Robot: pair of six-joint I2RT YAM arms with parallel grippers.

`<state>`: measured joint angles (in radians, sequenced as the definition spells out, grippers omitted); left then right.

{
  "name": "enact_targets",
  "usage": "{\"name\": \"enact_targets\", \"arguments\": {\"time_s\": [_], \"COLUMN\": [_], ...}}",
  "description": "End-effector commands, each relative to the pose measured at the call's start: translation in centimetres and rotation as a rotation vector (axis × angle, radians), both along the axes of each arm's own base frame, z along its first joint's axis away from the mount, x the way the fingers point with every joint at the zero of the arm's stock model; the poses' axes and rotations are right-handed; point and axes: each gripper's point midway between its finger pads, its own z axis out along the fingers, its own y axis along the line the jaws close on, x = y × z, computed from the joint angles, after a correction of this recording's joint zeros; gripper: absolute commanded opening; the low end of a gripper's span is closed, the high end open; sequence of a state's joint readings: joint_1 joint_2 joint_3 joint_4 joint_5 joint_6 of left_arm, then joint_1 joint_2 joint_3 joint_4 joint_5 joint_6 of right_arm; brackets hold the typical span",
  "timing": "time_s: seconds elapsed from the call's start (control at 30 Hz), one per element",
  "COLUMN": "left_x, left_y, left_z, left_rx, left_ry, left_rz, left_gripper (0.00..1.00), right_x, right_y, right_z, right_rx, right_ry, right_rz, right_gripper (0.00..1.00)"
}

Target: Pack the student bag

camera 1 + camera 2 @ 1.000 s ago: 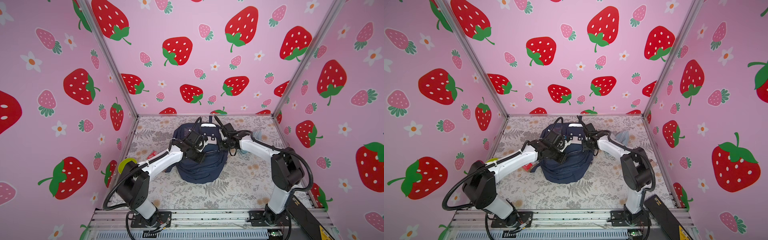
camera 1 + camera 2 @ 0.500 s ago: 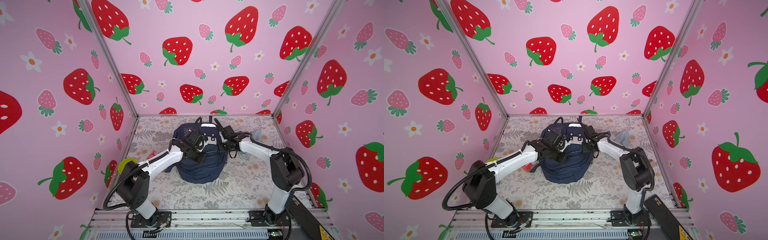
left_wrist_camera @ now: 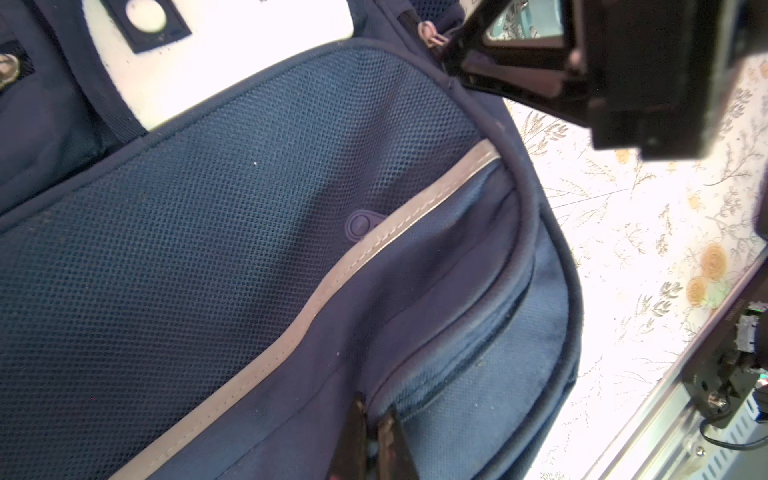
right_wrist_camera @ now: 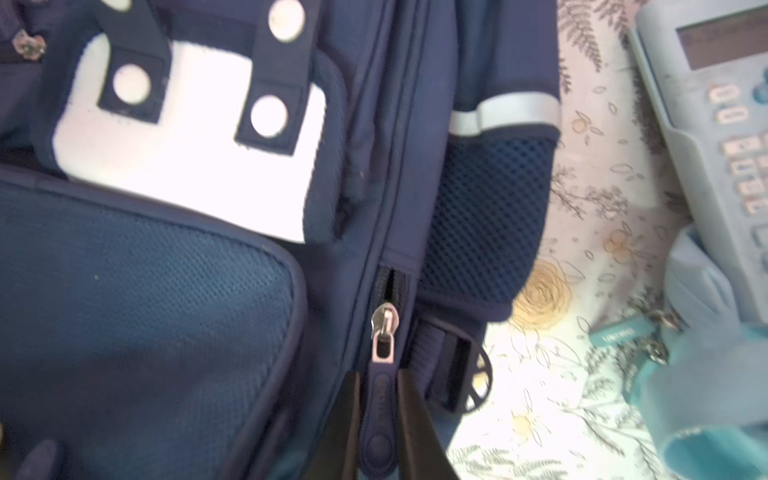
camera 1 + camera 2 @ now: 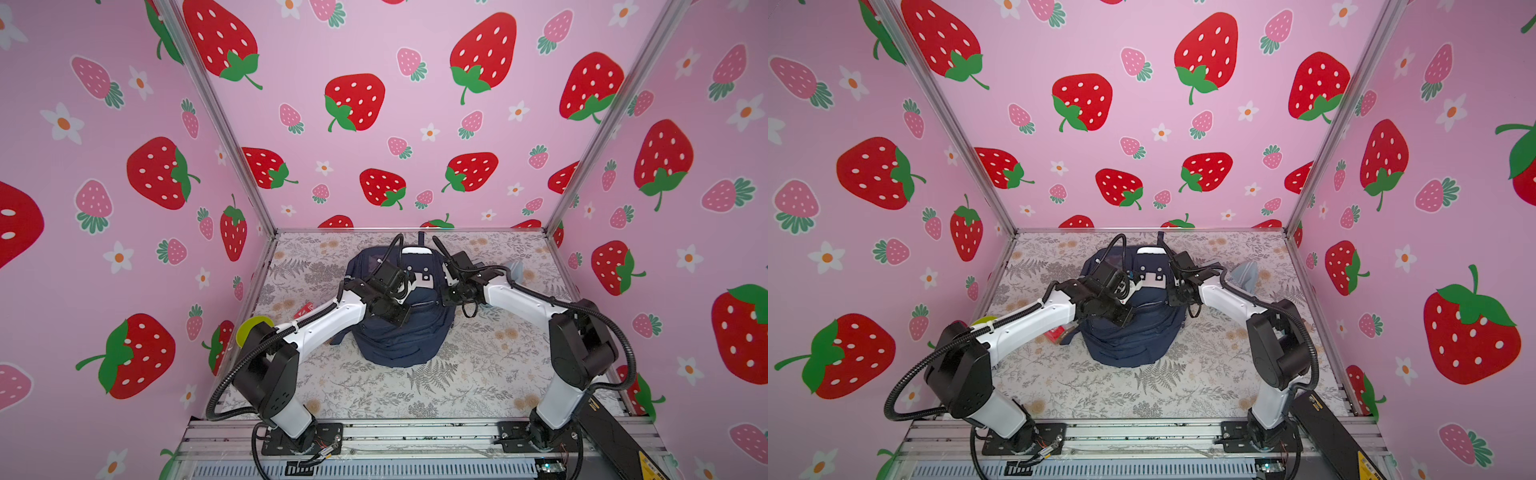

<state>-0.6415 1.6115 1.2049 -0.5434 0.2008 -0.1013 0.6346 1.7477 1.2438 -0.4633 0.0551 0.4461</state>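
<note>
The navy student bag (image 5: 399, 336) (image 5: 1129, 340) lies in the middle of the floral table, its white-and-navy patch (image 4: 187, 158) toward the back. My left gripper (image 5: 409, 301) (image 3: 372, 419) is shut, its tips pinched into a fold of the bag (image 3: 208, 228) beside a front-pocket zip, below the reflective stripe (image 3: 332, 282). My right gripper (image 5: 445, 291) (image 4: 380, 395) sits at the bag's right side. It is shut on the navy rubber pull tab (image 4: 380, 424) of the main zip, whose silver slider (image 4: 384, 332) sits just beyond the fingers (image 4: 353, 399). A short stretch of zip stands open past the slider.
A pale blue calculator (image 4: 715, 124) (image 5: 515, 270) and a teal lanyard with clips (image 4: 623, 332) lie right of the bag. A red packet (image 5: 305, 309) and a yellow-green round thing (image 5: 253, 328) lie at the left, partly under the left arm. Pink walls enclose the table.
My right gripper has moved slightly right and toward the front, its jaws shut on the zip pull tab. The left gripper and the bag have stayed put.
</note>
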Motion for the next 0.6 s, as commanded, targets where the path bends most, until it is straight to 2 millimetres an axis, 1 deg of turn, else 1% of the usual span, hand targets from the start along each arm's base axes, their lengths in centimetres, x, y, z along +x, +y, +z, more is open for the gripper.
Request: {"name": "enact_targets", "arguments": {"time_s": [0.0, 0.1, 0.17, 0.3, 0.43, 0.5, 0.57], "left_x": [1.4, 1.5, 1.5, 1.9, 1.8, 1.6, 1.1], "left_y": [0.3, 0.4, 0.3, 0.5, -0.3, -1.0, -1.8], "left_z": [0.6, 0.5, 0.5, 0.6, 0.8, 1.0, 1.5], "left_rx": [0.013, 0.015, 0.011, 0.004, -0.048, -0.089, -0.115], "left_ry": [-0.035, -0.033, -0.031, -0.040, -0.025, -0.009, 0.006], "left_rz": [0.035, 0.044, 0.049, 0.080, 0.091, 0.083, 0.048], "left_gripper": [0.00, 0.00, 0.00, 0.00, 0.00, 0.00, 0.00], "right_x": [-2.2, -2.7, -3.5, -5.3, -8.5, -10.0, -11.3], "right_y": [-2.2, -2.2, -1.9, -2.0, -0.1, 1.2, 1.6], "right_z": [-0.8, -0.8, -0.5, 1.6, 4.4, 5.8, 6.2], "right_rx": [-0.080, -0.053, -0.014, 0.091, 0.350, 0.537, 0.639], "right_ry": [0.061, 0.062, 0.061, 0.033, 0.031, 0.025, 0.038], "right_rz": [0.004, 0.007, 0.016, 0.012, 0.062, 0.084, 0.090], "right_gripper": [0.04, 0.00, 0.00, 0.00, 0.00, 0.00, 0.00]}}
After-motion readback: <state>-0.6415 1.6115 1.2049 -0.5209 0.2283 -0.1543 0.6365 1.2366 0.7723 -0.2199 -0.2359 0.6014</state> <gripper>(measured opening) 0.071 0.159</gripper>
